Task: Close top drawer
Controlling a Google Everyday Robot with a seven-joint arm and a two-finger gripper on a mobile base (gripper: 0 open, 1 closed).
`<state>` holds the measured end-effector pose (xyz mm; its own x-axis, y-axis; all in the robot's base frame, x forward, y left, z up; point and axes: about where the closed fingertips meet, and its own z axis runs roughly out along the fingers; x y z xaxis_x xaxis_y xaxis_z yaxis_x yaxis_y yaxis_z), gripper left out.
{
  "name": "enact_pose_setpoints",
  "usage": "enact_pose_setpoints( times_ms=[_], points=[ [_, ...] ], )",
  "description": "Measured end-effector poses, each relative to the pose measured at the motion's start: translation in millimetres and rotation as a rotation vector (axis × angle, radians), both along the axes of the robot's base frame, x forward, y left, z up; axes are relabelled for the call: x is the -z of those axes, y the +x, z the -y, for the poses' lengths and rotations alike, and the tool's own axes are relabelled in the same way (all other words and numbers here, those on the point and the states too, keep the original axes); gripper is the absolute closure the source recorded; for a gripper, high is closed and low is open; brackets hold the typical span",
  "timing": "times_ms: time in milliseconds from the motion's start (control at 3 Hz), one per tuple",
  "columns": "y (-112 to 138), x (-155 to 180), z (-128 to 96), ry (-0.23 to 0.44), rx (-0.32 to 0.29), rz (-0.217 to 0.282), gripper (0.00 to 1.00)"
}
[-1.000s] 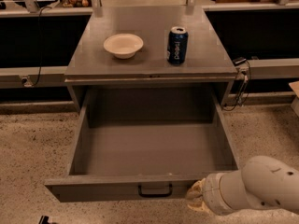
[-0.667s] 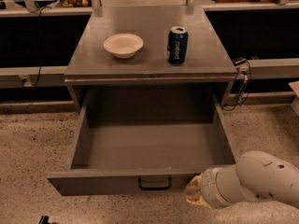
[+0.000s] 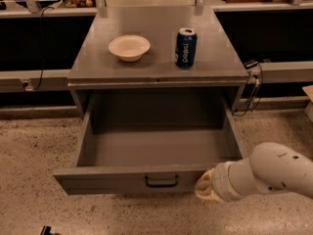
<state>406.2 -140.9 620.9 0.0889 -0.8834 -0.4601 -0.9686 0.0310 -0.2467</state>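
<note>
The top drawer (image 3: 122, 182) is a wide, deep grey drawer, pulled out most of the way and empty inside. Its front panel carries a dark bar handle (image 3: 161, 181) at mid-front. My gripper (image 3: 204, 186) is at the end of the white arm coming in from the lower right. It sits against the right part of the drawer front, just right of the handle. The fingertips are in view.
The grey cabinet top (image 3: 93, 62) holds a white bowl (image 3: 129, 47) and a blue Pepsi can (image 3: 186, 47). A cable and plug (image 3: 252, 82) hang at the cabinet's right side. Speckled floor (image 3: 29, 151) lies to the left and right of the drawer.
The drawer front has moved slightly inward toward the cabinet, and my arm and gripper have advanced with it.
</note>
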Motion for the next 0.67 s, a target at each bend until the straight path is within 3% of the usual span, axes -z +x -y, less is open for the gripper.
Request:
enact_pose_setpoints(
  times_ms=[667],
  points=[
    [24,-4,2,-0.012,0.01,0.029,1.0]
  ],
)
